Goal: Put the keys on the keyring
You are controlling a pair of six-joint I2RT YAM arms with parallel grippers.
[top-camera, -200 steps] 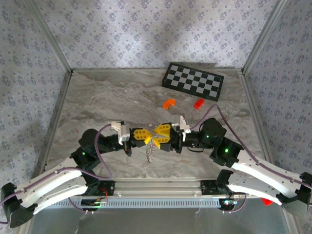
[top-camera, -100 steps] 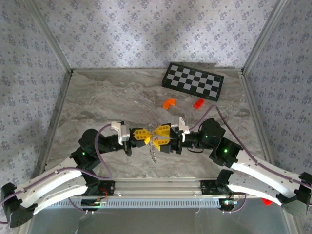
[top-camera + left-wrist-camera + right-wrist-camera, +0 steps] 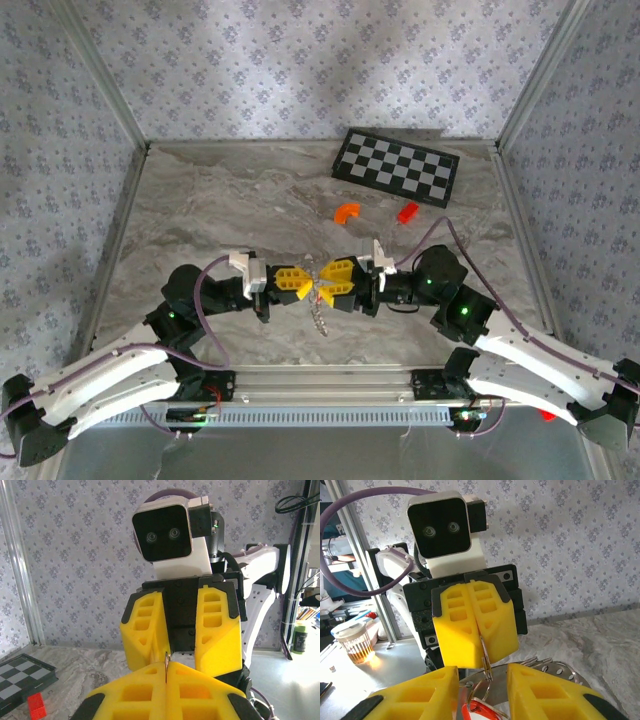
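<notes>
Left end effector: clamped on keyring, chain dangling over near-centre bench.
Right end effector: jaws apart, flanking red key; grip undeterminable.
Progress: key at ring, threading seemingly unfinished.

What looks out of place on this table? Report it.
Nothing damaged or spilled. The checkered board lies askew; an orange arc piece and a red brick sit loose near it. A beaded chain dangles at the left gripper.
</notes>
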